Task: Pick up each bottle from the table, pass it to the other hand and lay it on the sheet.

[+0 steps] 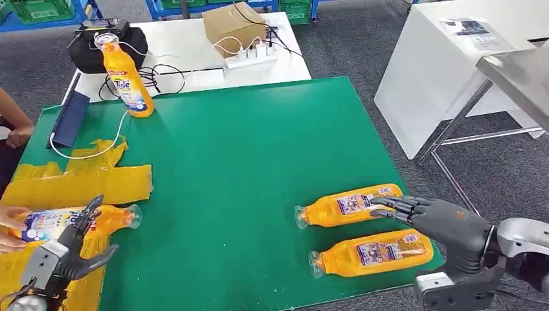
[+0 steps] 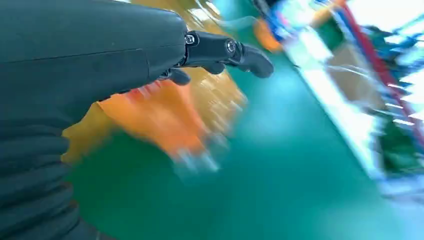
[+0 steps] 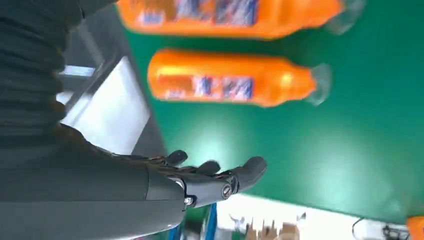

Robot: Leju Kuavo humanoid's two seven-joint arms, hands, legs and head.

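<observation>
Two orange bottles lie on the green mat at the right, one farther (image 1: 349,206) (image 3: 235,82) and one nearer (image 1: 372,253) (image 3: 230,15). My right hand (image 1: 430,217) (image 3: 215,177) hovers at the far bottle's base end, fingers stretched out, holding nothing. A third orange bottle (image 1: 71,220) (image 2: 160,117) lies on the yellow sheet (image 1: 78,184) at the left. My left hand (image 1: 71,249) (image 2: 220,55) is just over it with fingers spread. A person's hand (image 1: 10,230) touches that bottle's base. Another orange bottle (image 1: 126,78) stands upright at the mat's far left corner.
Behind the mat a white table carries a black bag (image 1: 107,45), a cardboard box (image 1: 233,26), a power strip (image 1: 249,58) and cables. A dark flat device (image 1: 70,118) lies at the mat's left edge. A white table (image 1: 440,71) stands to the right.
</observation>
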